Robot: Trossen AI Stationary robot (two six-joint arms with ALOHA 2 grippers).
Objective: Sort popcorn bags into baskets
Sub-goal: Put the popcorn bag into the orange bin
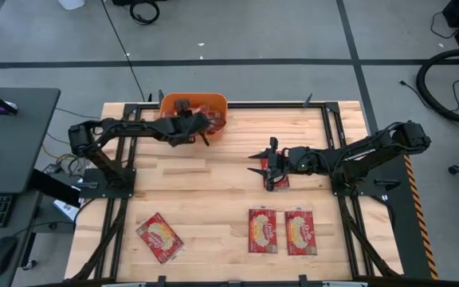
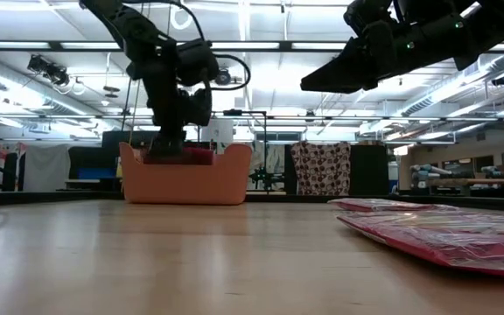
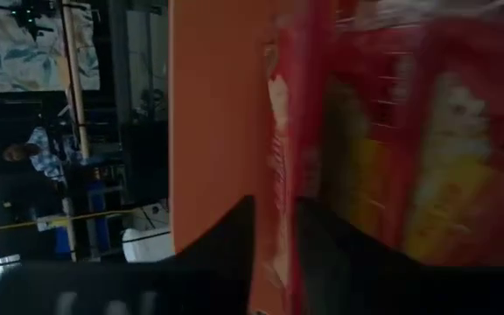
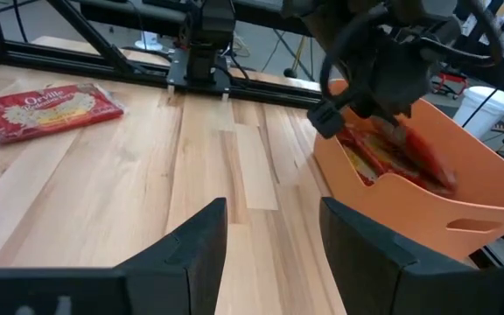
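Note:
The orange basket [image 1: 213,102] stands at the table's far edge, with red popcorn bags [image 3: 436,149] inside it. My left gripper [image 1: 196,127] reaches down into the basket [image 2: 186,179] and is opening to let go of one red bag [image 3: 280,149]. My right gripper [image 1: 255,162] hovers open and empty over the middle of the table, with a bag [image 1: 280,182] lying flat just beside it. Three more bags lie flat near the table's near edge: one on the left [image 1: 159,237] and two side by side [image 1: 264,229] [image 1: 300,231]. My left gripper [image 3: 276,254] has a red bag's edge [image 3: 278,188] between its two opening fingers. The bag stands edge-on beside the basket's orange wall [image 3: 213,122], inside the basket. The fingers come from above, as the right wrist view shows [image 4: 383,83].
Black frame rails run along the table's edges [image 1: 325,135], and both arm bases [image 1: 106,187] [image 1: 365,187] stand on it. Bare wood lies between the basket and the near bags [image 1: 205,183]. In the low view two bags lie at the right [image 2: 436,232].

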